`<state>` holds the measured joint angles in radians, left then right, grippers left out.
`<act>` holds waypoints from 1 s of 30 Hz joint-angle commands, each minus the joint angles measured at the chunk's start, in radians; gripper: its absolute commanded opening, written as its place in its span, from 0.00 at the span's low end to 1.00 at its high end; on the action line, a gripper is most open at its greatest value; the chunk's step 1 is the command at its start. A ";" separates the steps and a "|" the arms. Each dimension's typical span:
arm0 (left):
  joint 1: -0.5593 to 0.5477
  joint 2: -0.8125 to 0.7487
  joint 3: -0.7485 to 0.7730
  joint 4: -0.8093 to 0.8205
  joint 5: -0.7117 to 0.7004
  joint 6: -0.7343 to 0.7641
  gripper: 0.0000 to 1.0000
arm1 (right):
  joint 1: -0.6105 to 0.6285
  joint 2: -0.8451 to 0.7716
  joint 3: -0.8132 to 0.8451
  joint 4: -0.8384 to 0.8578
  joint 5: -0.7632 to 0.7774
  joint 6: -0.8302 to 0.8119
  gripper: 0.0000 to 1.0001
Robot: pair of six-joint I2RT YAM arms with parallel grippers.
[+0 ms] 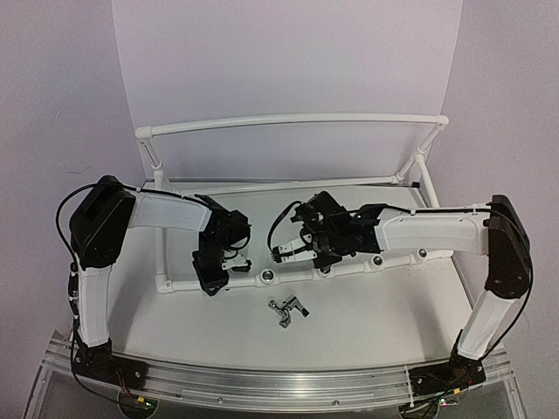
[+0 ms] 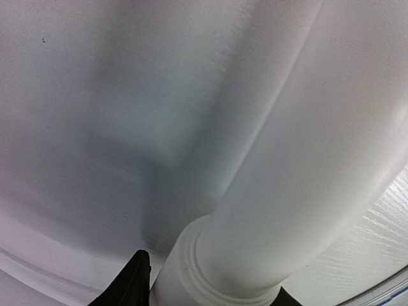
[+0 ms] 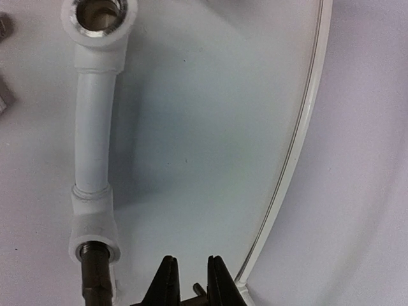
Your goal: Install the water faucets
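Observation:
One shiny silver water faucet (image 1: 288,309) lies loose on the table in front of the white pipe frame (image 1: 297,122). A second faucet's dark stem (image 3: 95,280) sits in a silver-ringed socket of the front pipe (image 3: 94,134). The socket beyond it (image 3: 99,16) is empty. My left gripper (image 1: 214,278) is shut on the front pipe near its left end. In the left wrist view the pipe (image 2: 280,159) fills the space between the fingers (image 2: 135,284). My right gripper (image 3: 191,271) hovers beside the seated faucet, its jaws a narrow gap apart and holding nothing.
The frame's tall back rail and side struts (image 1: 419,166) rise behind both arms. The frame's lower back pipe (image 3: 287,172) runs to the right of my right gripper. An aluminium rail (image 1: 279,380) borders the near edge.

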<state>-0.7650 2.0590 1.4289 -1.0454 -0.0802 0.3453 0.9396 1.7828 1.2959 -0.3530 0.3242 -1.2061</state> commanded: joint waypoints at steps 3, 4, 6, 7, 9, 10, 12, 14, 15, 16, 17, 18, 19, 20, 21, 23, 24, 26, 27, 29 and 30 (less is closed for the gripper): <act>0.024 0.026 -0.015 0.157 0.189 -0.227 0.14 | -0.053 -0.020 0.037 0.019 0.048 -0.039 0.14; 0.024 0.027 -0.014 0.157 0.189 -0.227 0.13 | -0.060 -0.025 0.029 0.014 0.050 -0.044 0.13; 0.024 0.027 -0.011 0.156 0.189 -0.226 0.14 | -0.071 -0.039 0.004 0.005 0.053 -0.056 0.11; 0.024 0.026 -0.010 0.156 0.189 -0.226 0.14 | -0.076 -0.047 -0.013 0.001 0.054 -0.062 0.11; 0.024 0.026 -0.007 0.153 0.189 -0.225 0.14 | -0.090 -0.063 -0.034 -0.008 0.055 -0.069 0.10; 0.025 0.026 -0.006 0.152 0.188 -0.225 0.14 | -0.097 -0.073 -0.043 -0.014 0.055 -0.070 0.09; 0.026 0.028 -0.004 0.150 0.188 -0.225 0.13 | -0.113 -0.091 -0.055 -0.027 0.052 -0.073 0.09; 0.026 0.031 -0.001 0.150 0.189 -0.225 0.13 | -0.121 -0.109 -0.066 -0.049 0.040 -0.076 0.09; 0.026 0.033 0.001 0.149 0.189 -0.225 0.13 | -0.123 -0.120 -0.070 -0.063 0.032 -0.078 0.10; 0.026 0.036 0.003 0.147 0.189 -0.224 0.14 | -0.123 -0.130 -0.074 -0.080 0.024 -0.081 0.10; 0.026 0.038 0.006 0.146 0.189 -0.224 0.13 | -0.124 -0.139 -0.073 -0.098 0.012 -0.079 0.10; 0.026 0.040 0.009 0.145 0.189 -0.223 0.13 | -0.124 -0.145 -0.070 -0.128 -0.005 -0.075 0.11; 0.026 0.042 0.012 0.144 0.189 -0.223 0.13 | -0.125 -0.149 -0.066 -0.162 -0.025 -0.071 0.11; 0.027 0.044 0.016 0.143 0.189 -0.222 0.14 | -0.125 -0.151 -0.060 -0.202 -0.048 -0.067 0.11; 0.027 0.045 0.020 0.141 0.189 -0.221 0.14 | -0.124 -0.152 -0.058 -0.235 -0.065 -0.063 0.12; 0.028 0.045 0.024 0.137 0.189 -0.221 0.14 | -0.123 -0.152 -0.058 -0.267 -0.081 -0.055 0.14; 0.027 0.044 0.024 0.137 0.189 -0.220 0.14 | -0.124 -0.151 -0.057 -0.274 -0.084 -0.052 0.15; 0.027 0.044 0.023 0.137 0.189 -0.220 0.14 | -0.124 -0.145 -0.035 -0.274 -0.089 -0.037 0.15; 0.027 0.044 0.023 0.136 0.189 -0.220 0.14 | -0.124 -0.139 -0.017 -0.274 -0.093 -0.027 0.15; 0.027 0.046 0.024 0.134 0.189 -0.220 0.13 | -0.125 -0.117 0.049 -0.274 -0.110 0.004 0.16; 0.027 0.047 0.024 0.135 0.189 -0.220 0.14 | -0.124 -0.107 0.086 -0.275 -0.121 0.017 0.16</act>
<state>-0.7666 2.0563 1.4273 -1.0370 -0.0712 0.3420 0.8246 1.6489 1.2685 -0.4994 0.2448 -1.2484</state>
